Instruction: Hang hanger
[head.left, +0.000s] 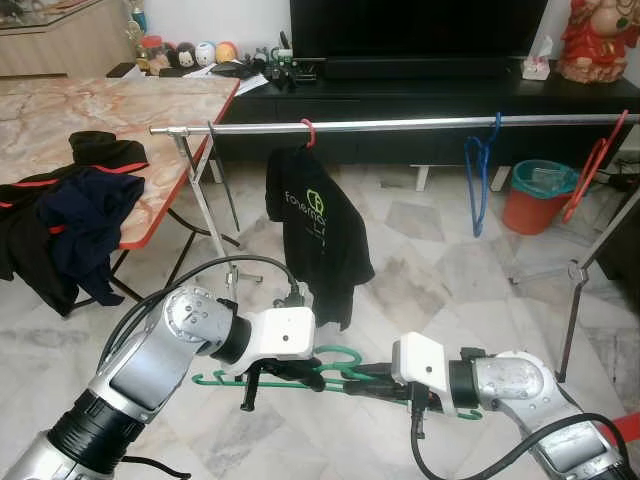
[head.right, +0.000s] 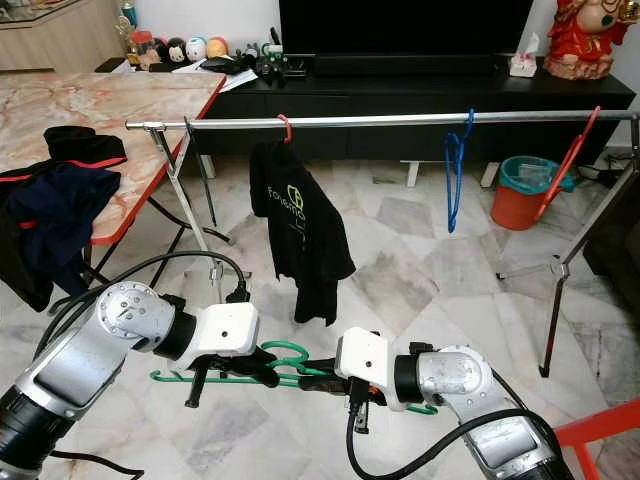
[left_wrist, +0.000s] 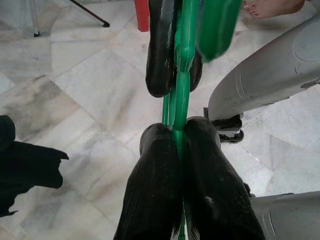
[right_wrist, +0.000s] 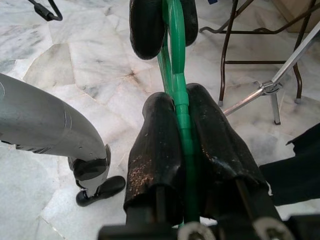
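I have both the left gripper (head.left: 312, 372) and right gripper (head.left: 368, 384) clamped on the green hanger (head.left: 335, 366), low before the rail (head.left: 400, 124), where a black shirt (head.left: 318, 243) hangs.

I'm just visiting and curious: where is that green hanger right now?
The green hanger is low in the eye views, held between the left gripper and right gripper, below the black T-shirt on the rail.
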